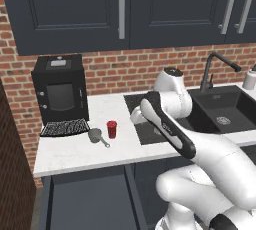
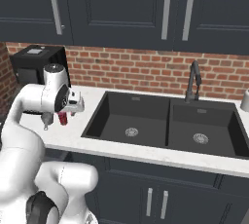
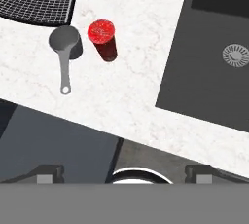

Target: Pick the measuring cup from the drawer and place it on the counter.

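I see the grey metal measuring cup (image 3: 65, 43) upright on the marbled white counter (image 3: 131, 86), thin handle toward six o'clock, red cup (image 3: 103, 38) just beside at three. My gripper (image 3: 124, 173) gapes wide, empty, above the counter's edge over the open dark drawer (image 3: 53, 145).

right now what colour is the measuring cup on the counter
Grey, metallic. The measuring cup shows best in the hand view.

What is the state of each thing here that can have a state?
Measuring cup: upright on the counter, beside the red cup, not held.
Red cup: upright on the counter.
Drawer: pulled out; nothing seen in the part that shows.
Hand: open, holds nothing.
Upper cabinet doors: closed.
Faucet: no water runs.
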